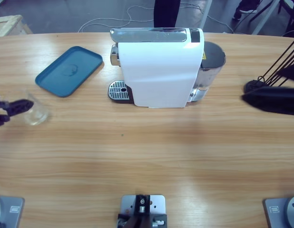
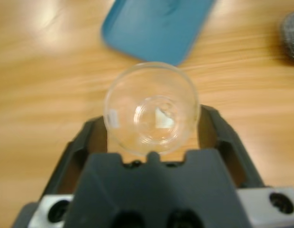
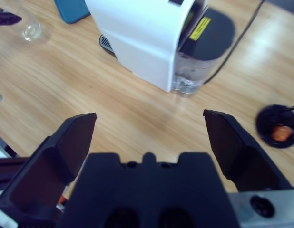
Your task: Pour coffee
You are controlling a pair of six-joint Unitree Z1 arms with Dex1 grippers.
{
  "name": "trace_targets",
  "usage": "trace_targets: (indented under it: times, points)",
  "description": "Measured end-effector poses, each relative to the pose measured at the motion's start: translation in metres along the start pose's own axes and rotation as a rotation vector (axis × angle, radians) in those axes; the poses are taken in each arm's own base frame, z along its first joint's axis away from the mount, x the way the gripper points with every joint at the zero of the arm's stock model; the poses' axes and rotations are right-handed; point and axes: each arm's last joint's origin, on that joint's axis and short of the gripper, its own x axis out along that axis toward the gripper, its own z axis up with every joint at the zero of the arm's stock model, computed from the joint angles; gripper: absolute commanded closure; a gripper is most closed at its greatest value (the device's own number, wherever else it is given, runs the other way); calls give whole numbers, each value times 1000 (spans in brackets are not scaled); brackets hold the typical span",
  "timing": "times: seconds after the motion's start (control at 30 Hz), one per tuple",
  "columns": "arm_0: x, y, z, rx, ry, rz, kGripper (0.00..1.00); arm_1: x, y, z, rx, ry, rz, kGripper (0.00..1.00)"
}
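Only my left wrist view shows the upright glass [image 2: 151, 110] between the left gripper's [image 2: 154, 128] jaws; right gripper [image 3: 149, 130] released, machine [image 3: 142, 38] at twelve.

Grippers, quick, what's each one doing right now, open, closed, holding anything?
Left gripper: jaws closed on the empty glass cup, holding it.
Right gripper: open wide, holding nothing, above the table.

Left gripper [image 2: 154, 137] had glass [image 2: 151, 108] filling gap between jaws. Blue tray [image 2: 156, 26] lay just beyond glass, blocking straight advance. Bare wood either side of jaws. Right gripper [image 3: 149, 128] jaws spread wide, nothing between; coffee machine [image 3: 147, 38] stood ahead, open table before it.
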Motion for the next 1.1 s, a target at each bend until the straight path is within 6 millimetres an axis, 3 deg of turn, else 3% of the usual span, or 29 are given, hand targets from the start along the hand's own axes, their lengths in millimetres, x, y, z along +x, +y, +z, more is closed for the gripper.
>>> trace_targets:
  times: [0.1,0.27,0.47,0.77,1.1]
  points:
    - [-12,5,13,158,-78,-200,1000,-20,-13,-9,-23,-13,-49,0]
    - [-7,17,28,526,-181,-533,1000,-46,-29,-22,-16,-54,-91,0]
    - [35,18,39,877,-242,-722,1000,-52,-36,-29,-26,-41,-138,0]
    - [113,-2,98,928,-337,-811,1000,-73,-50,-41,-47,-18,-196,0]
    - [164,-24,99,932,-350,-843,1000,-86,-51,-33,-28,-61,-179,0]
